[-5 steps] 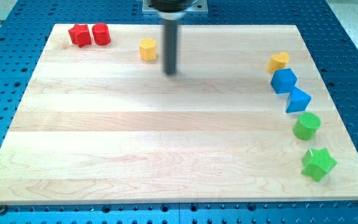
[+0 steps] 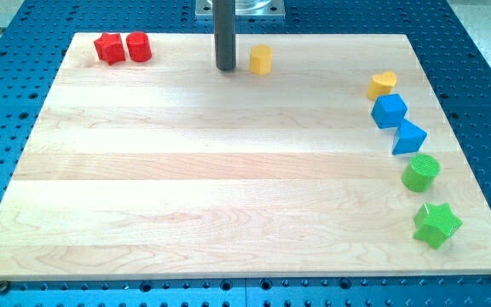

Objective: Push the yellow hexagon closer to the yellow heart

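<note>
The yellow hexagon (image 2: 261, 60) sits near the view's top, a little right of centre. My tip (image 2: 225, 67) stands just to its left, a small gap apart. The yellow heart (image 2: 382, 83) lies at the view's right, well away from the hexagon.
Two red blocks (image 2: 109, 48) (image 2: 138, 46) sit at the top left. Below the heart a blue cube-like block (image 2: 389, 111), a blue triangular block (image 2: 408, 137), a green cylinder (image 2: 420, 173) and a green star (image 2: 436, 224) run down the right edge of the wooden board (image 2: 228, 188).
The yellow hexagon has slid to the right, from left of the rod to right of it. My tip has moved toward the view's top and slightly left.
</note>
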